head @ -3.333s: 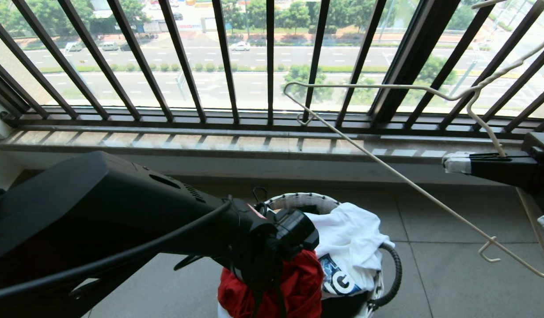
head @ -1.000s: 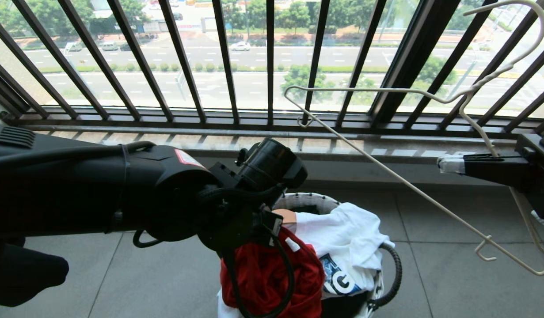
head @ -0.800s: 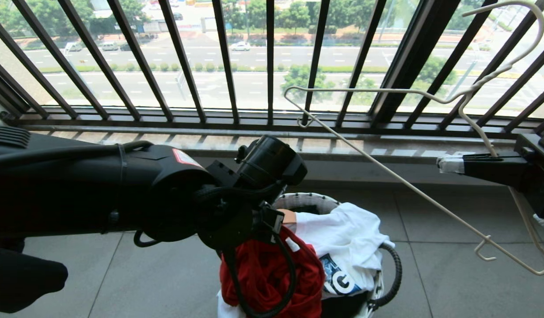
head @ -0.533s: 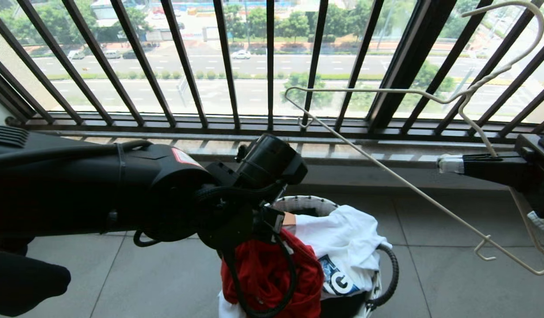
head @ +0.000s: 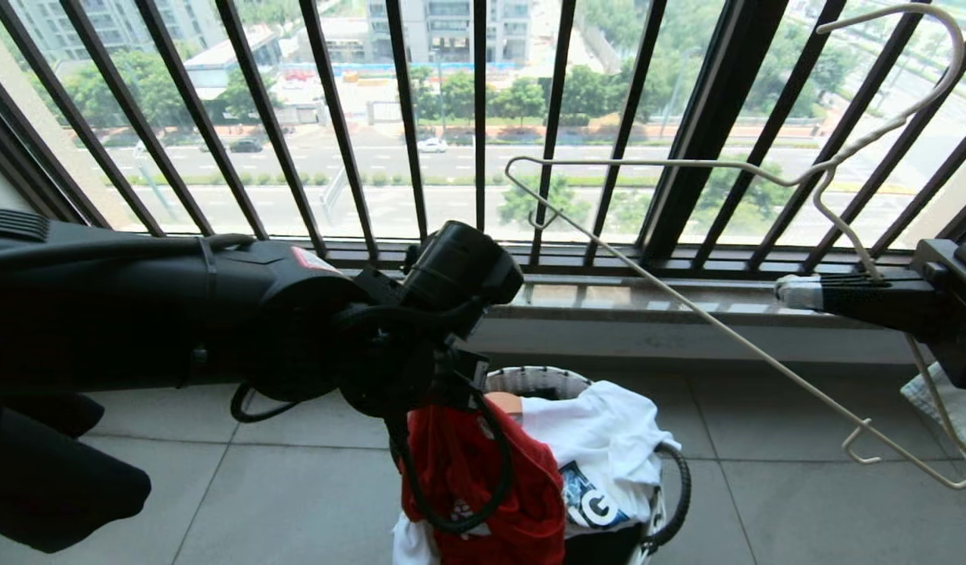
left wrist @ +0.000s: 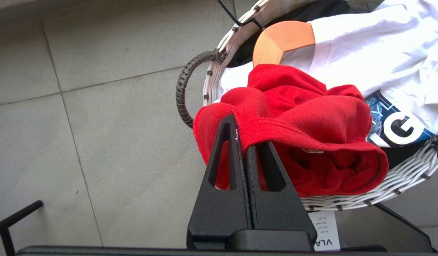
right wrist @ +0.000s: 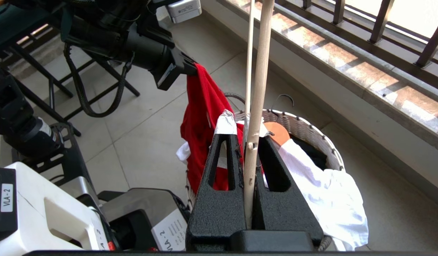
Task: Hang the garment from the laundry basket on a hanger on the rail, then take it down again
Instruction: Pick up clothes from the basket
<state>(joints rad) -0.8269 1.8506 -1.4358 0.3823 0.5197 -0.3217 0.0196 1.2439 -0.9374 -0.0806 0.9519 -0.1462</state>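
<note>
Left wrist view: left gripper [left wrist: 244,137] clenched on red short-sleeved T-shirt [left wrist: 304,124], lifted above small round woven laundry basket [left wrist: 400,177]. Right gripper [right wrist: 249,142] clamped on thin off-white wire hanger [head: 687,302].

We held our left gripper [left wrist: 244,142] clamped on red fabric, its arm reaching in level from the left with the wrist bent downward, while our right gripper [right wrist: 248,142], extended from the right, pinched a thin rod.
</note>
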